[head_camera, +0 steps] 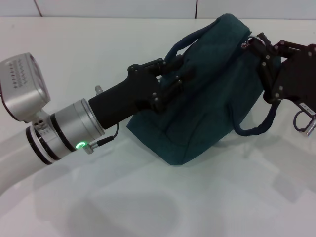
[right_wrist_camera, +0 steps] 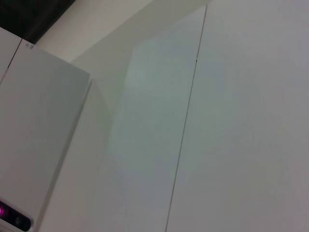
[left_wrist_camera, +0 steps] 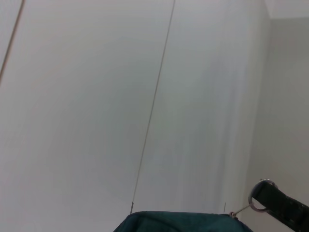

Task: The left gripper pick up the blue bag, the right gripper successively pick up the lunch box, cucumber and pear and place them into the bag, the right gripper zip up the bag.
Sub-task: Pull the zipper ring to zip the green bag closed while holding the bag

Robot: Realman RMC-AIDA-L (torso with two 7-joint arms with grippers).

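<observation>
On the white table [head_camera: 148,207] in the head view we see the blue bag [head_camera: 212,98] near the middle, leaning over to one side, with its top end pointing away from us and to the right; its mouth looks closed along the top; our left gripper [head_camera: 175,81] comes in from the left on its silver arm with the green light [head_camera: 80,145], and its black fingers [head_camera: 170,64] are clenched on one of the padded loop handles [head_camera: 190,42] at the upper side of the bag; the second handle [head_camera: 259,123] hangs loose at the right side of the bag, down to the table; our right gripper [head_camera: 256,47] reaches in from the right edge and its fingertips are at the top end of the bag, touching the zipper area where a small metal ring [head_camera: 253,39] shows; we cannot tell if these fingers are closed on the ring or only beside it; the left wrist view shows mostly a white wall [left_wrist_camera: 96,96], with the edge of the bag at the lower border and a metal ring on a dark strap [left_wrist_camera: 282,205] beside it; the right wrist view shows only white panels [right_wrist_camera: 231,121]; the lunch box, the cucumber and the pear do not appear in any view
</observation>
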